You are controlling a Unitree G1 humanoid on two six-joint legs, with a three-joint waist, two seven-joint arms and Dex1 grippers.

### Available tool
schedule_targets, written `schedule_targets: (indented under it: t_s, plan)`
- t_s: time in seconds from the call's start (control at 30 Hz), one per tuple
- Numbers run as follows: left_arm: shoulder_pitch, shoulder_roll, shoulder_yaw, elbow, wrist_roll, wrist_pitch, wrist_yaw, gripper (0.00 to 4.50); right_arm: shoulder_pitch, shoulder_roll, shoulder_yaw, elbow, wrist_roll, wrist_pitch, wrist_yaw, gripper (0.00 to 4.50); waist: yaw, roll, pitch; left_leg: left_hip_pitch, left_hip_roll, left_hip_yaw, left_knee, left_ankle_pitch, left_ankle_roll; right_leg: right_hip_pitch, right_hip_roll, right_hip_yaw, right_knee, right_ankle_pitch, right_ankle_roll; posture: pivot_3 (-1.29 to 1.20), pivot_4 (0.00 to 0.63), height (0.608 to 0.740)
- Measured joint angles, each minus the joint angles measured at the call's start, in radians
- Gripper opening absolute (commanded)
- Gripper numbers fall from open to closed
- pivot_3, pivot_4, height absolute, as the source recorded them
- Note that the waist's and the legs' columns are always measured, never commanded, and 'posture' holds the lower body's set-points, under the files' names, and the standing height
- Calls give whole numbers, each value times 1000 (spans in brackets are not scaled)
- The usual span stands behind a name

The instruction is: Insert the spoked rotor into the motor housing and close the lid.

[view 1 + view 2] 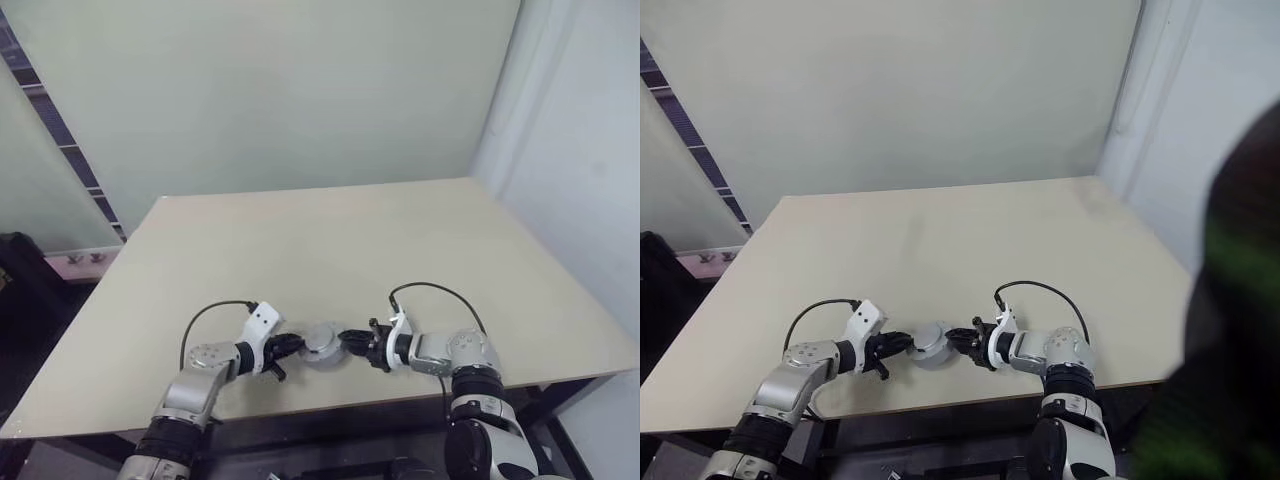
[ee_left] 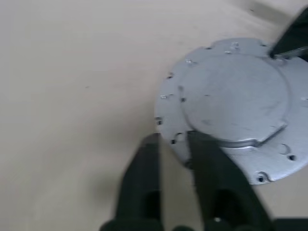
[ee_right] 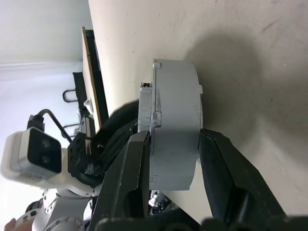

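The silvery motor housing (image 1: pixel 322 343) is held just above the tan table (image 1: pixel 350 240) near its front edge, between my two grippers. The flat grey lid (image 2: pixel 236 96) lies on it, with small screw holes around its rim. The spoked rotor is hidden. My right gripper (image 3: pixel 174 139) is shut on the housing's edge, one finger over the lid and one under the base. My left gripper (image 2: pixel 171 139) is on the opposite side, its fingers (image 2: pixel 207 163) a little apart, their tips at the lid's rim.
The table's front edge (image 1: pixel 300 405) runs just behind both wrists. Pale walls (image 1: pixel 300 90) close off the back and the right side. A dark blurred shape (image 1: pixel 1230 330) covers the right of the right eye view.
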Motion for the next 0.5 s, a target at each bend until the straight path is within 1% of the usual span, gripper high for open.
schedule_targets:
  t_s: [0.13, 0.23, 0.27, 0.4, 0.5]
  plan:
    - [-4, -19, 107, -11, -114, 83, 7, 3293, 2, 3, 18, -1, 8, 0, 0, 1237, -4, 0, 0, 0, 0, 0, -1, 0, 0, -1, 0, 0, 0, 0, 0, 0, 0, 740]
    - [-9, -20, 186, -12, -176, 111, 35, 4360, 7, 9, 26, -1, 14, 0, 0, 1236, -12, 0, 0, 0, 1, 0, -2, 0, 0, -1, 1, 0, 0, 0, 0, 0, 0, 740]
    - [-9, -20, 202, -12, -183, 113, 41, 4500, 9, 9, 26, -1, 17, 0, 0, 1236, -13, 0, 0, 0, 1, 0, -2, 0, 0, -1, 1, 0, 0, 0, 0, 0, 0, 740]
    - [29, -22, 274, -31, -258, 200, 70, 4500, 30, 17, 25, -6, 38, -1, 4, 1229, -22, 0, 0, 0, 1, 0, -2, 0, 0, -1, 1, 0, -1, 0, 0, 0, 0, 740]
    - [51, -68, 342, -38, -331, 258, 115, 4500, 50, 21, 13, -12, 60, 2, 8, 1222, -22, -1, 1, -1, 1, -1, -2, 0, 0, -1, 0, 0, -1, 0, 0, 0, 0, 740]
